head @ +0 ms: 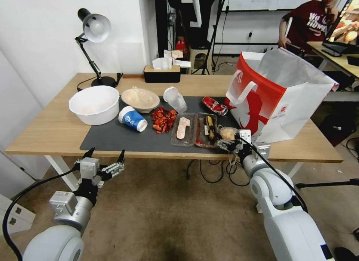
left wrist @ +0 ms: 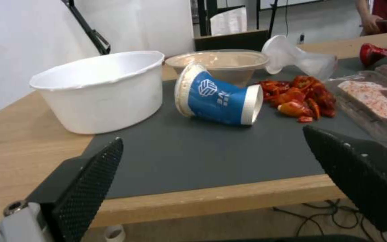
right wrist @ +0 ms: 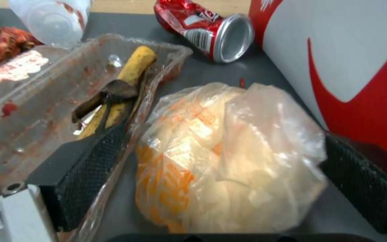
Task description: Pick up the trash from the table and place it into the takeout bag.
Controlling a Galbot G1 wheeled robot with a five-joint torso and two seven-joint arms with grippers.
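Two claws out: right claw (head: 229, 144) spread wide around the small clear bag (right wrist: 229, 158), not yet clamped, takeout bag (head: 276, 100) at 1 o'clock. Left claw (head: 104, 160) open, empty, off bench (head: 48, 134) edge.

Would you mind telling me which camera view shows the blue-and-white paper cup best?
The left wrist view: the paper cup lies on its side on the grey mat, close and unblocked, logo visible. The head view shows it smaller, between the white bowl and the red scraps.
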